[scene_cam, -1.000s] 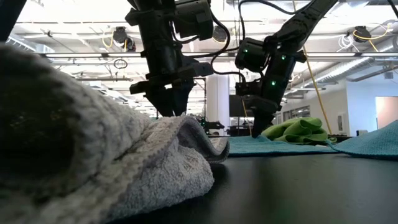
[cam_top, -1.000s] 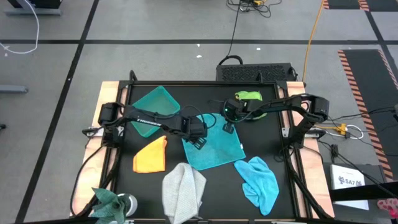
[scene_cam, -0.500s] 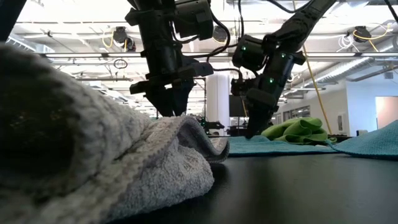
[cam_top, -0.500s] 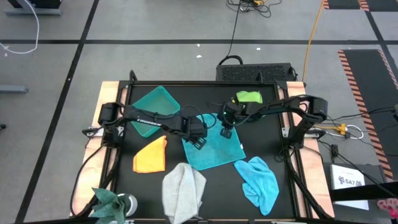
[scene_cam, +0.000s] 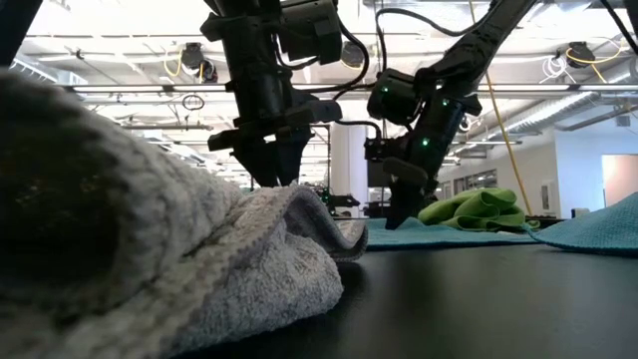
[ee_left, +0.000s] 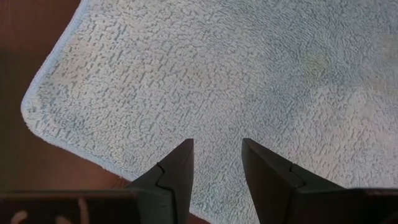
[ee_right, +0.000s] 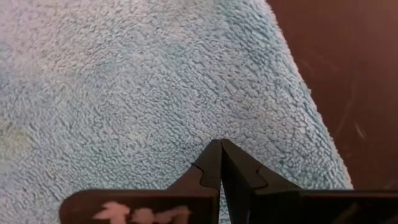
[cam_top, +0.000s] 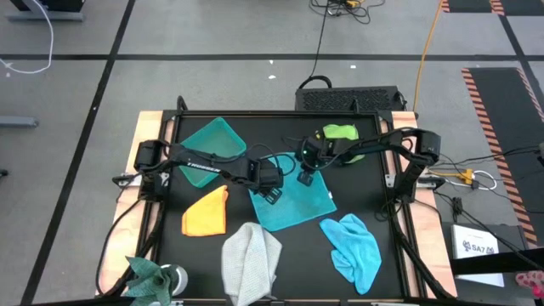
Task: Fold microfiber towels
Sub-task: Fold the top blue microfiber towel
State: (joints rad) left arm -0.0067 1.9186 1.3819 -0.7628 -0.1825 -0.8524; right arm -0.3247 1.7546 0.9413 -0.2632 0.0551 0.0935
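Observation:
A teal towel lies spread flat at the table's middle. My left gripper stands open over its left corner, pointing steeply down. My right gripper is shut, with its tips low over the towel's far part, near an edge. Around it lie an orange towel, a grey towel, a light blue towel and a crumpled lime green towel. In the low view the grey towel hides my left gripper's fingertips. My left gripper has its open fingers over the teal towel near its corner; whether they touch the cloth I cannot tell. My right gripper comes slanting down with its shut fingertips at the level of the towel's surface; whether they touch it I cannot tell.
A rigid teal bin stands at the far left of the table. A green plant-like thing sits at the near left corner. Bare black tabletop shows between the grey and light blue towels.
My right gripper, shut all the while, has sunk toward the teal towel and shifted a little toward the table's left, away from the lime green towel. The towels lie as before.

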